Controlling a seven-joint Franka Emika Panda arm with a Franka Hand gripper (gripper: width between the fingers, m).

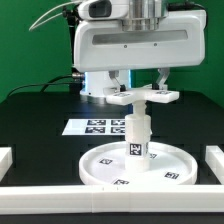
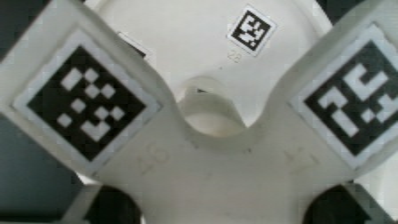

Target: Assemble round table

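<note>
Right of the marker board [image 1: 95, 127], the leg [image 1: 137, 135] is standing upright on the round disc [image 1: 100, 165], and your hand [image 1: 143, 90] is straddling the cross base [image 1: 163, 96] atop it; I cannot tell whether the fingers are clamping. Be keeping the base level and centred while seating it. The wrist view is showing the hub [image 2: 214, 112] between two tagged arms, while only the exterior view is showing the leg's uprightness

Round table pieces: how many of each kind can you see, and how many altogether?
round disc: 1
cylinder leg: 1
cross-shaped base: 1
Total: 3
</note>
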